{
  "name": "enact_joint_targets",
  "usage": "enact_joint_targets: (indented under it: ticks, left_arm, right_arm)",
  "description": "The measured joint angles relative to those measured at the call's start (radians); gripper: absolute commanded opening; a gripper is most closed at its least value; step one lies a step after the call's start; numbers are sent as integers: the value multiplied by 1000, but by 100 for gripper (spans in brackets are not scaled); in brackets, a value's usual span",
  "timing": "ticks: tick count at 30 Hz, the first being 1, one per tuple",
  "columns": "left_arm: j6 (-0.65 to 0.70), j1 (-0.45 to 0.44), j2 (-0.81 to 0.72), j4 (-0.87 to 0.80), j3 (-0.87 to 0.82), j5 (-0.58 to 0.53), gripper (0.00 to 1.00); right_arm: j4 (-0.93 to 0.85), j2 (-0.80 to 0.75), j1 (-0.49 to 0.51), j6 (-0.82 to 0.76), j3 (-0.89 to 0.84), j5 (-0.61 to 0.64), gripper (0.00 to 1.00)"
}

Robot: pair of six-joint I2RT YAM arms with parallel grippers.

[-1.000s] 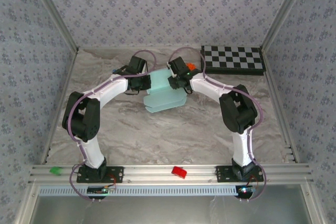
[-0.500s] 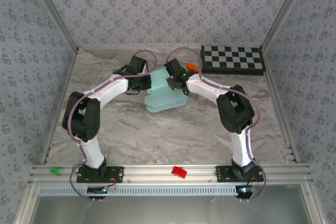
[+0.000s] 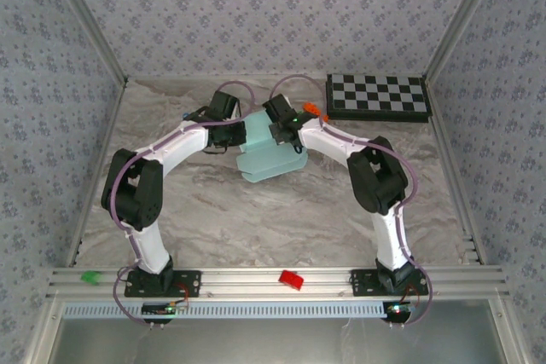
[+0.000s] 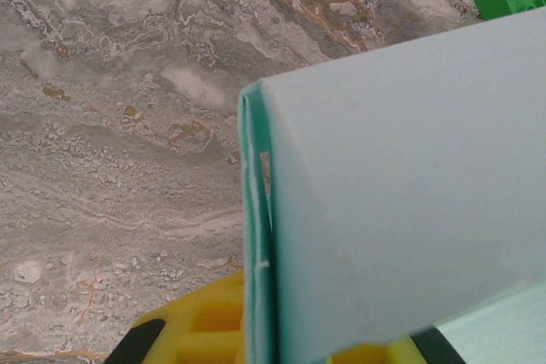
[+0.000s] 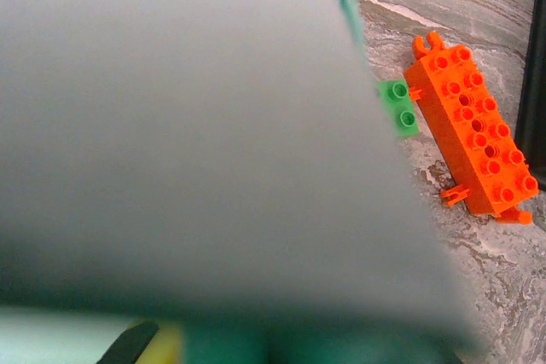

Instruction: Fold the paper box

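Table (image 3: 213, 210): marbled grey-brown top. Both my arms reach over it to the far middle.
Checkerboard (image 3: 378, 96): black and white, lying flat at the far right, apart from the box.
Paper box (image 3: 266, 159): pale aqua card at the far middle of the table, between my two grippers. My left wrist view shows a folded edge of two layers (image 4: 401, 193).
Left gripper (image 3: 235, 136): clamped on the box's left side. The folded edge runs down between my yellow pads (image 4: 200, 330).
Right gripper (image 3: 286, 136): at the box's right side, with a blurred panel (image 5: 196, 142) right up against my wrist camera. These fingers are pinching the card.
Orange brick (image 5: 473, 147): long and studded, on the table just right of the box.
Green brick (image 5: 398, 108): small, just beside the orange brick, at the panel's edge.
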Motion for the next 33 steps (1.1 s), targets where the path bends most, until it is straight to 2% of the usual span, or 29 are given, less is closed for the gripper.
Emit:
enact_joint_targets:
  ticks: [18,25,33]
  left_arm:
    - [0,0,12,21,0,4,0]
    - [0,-2,19,26,0,8,0]
    - [0,-1,20,19,0,0,0]
  right_arm:
    - [-113,53,32,120,88,140,5]
    - [-140,69,34,153,105,155,2]
    - [-85,53,34,135,65,122,9]
